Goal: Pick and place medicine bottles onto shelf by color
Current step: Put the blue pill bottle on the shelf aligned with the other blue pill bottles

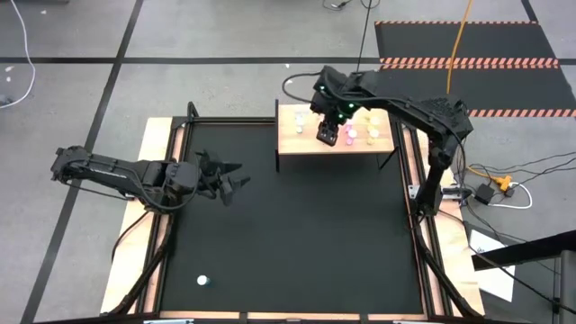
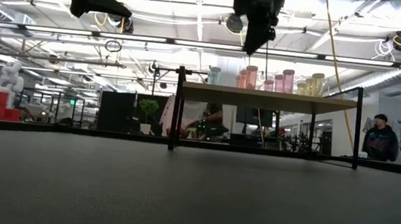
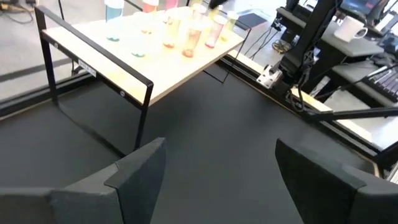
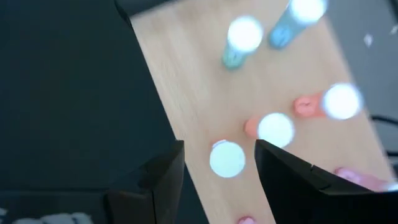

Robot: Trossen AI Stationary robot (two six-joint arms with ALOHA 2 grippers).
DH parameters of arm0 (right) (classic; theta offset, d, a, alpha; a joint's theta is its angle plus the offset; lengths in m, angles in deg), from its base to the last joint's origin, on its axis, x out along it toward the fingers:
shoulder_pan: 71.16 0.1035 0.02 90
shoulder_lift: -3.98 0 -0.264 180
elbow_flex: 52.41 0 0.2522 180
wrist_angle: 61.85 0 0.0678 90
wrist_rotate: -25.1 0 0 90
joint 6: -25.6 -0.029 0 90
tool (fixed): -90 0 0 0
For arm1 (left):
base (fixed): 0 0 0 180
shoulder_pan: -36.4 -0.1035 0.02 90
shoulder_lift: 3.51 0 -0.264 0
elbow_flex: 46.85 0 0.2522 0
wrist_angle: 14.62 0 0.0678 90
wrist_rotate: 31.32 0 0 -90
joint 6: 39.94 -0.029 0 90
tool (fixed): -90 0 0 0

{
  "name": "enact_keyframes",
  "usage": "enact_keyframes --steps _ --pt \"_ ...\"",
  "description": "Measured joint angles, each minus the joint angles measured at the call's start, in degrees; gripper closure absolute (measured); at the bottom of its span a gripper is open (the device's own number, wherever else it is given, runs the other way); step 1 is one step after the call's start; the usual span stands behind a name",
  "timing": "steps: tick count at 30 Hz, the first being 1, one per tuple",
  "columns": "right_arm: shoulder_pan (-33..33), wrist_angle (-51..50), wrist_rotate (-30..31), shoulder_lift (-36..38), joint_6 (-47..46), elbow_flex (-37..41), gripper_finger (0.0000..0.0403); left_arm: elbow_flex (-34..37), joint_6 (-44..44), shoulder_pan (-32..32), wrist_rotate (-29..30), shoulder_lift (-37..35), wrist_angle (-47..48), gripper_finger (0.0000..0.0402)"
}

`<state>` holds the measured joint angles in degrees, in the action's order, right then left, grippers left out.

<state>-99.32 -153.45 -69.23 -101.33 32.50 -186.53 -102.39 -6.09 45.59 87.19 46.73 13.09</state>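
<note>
Fingers of the right gripper (image 4: pixel 219 171) stand parted above the shelf (image 1: pixel 297 139) at upper centre of the high view, straddling a white-capped bottle (image 4: pixel 227 158) that stands on the board, apparently let go or close to it, though contact cannot be told. The left gripper (image 1: pixel 227 178), fingers open and empty, waits over the black worktop (image 1: pixel 297 234) at centre left. Most of the medicine bottles (image 2: pixel 263 80) stand clustered on the shelf, upright, long axes vertical, caps up; pinks and yellows sit toward its right end, bluish ones toward its left. One bottle (image 1: pixel 202 281) remains on the worktop at lower left, so the sorting looks nearly finished, with that one left to fetch.
</note>
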Motion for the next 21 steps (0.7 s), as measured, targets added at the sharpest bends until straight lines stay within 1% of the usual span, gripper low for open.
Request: enact_keyframes --steps 6,10,12,14,17,19,21 --pt "0.95 5.63 -0.07 4.97 0.24 0.0 0.0211 0.0 -2.39 0.0 -0.02 0.0 -0.09 0.0099" --pt "3.87 11.24 -0.87 7.84 -0.65 0.0 0.0211 0.0 -4.03 0.03 -0.08 0.0 -0.12 0.0099" --pt "5.71 14.37 -2.78 8.71 -0.78 0.0 0.0211 0.0 -5.94 0.42 -1.81 0.0 -0.51 0.0099" --pt "7.88 17.05 -5.55 8.86 -0.22 0.0 0.0211 0.0 -9.18 1.59 -5.32 0.0 -1.58 0.0105" --pt "11.16 21.57 -12.44 8.85 0.98 1.39 0.0211 -0.1 -11.45 4.56 -9.12 0.0 -2.58 0.0126" --pt "13.5 26.6 -17.09 8.91 1.65 4.05 0.0211 -0.54 -11.56 7.04 -9.42 0.0 -2.0 0.0145" --pt "16.05 32.82 -20.36 8.8 1.39 7.43 0.0211 -0.83 -11.32 9.42 -9.39 -0.02 -1.6 0.0162"
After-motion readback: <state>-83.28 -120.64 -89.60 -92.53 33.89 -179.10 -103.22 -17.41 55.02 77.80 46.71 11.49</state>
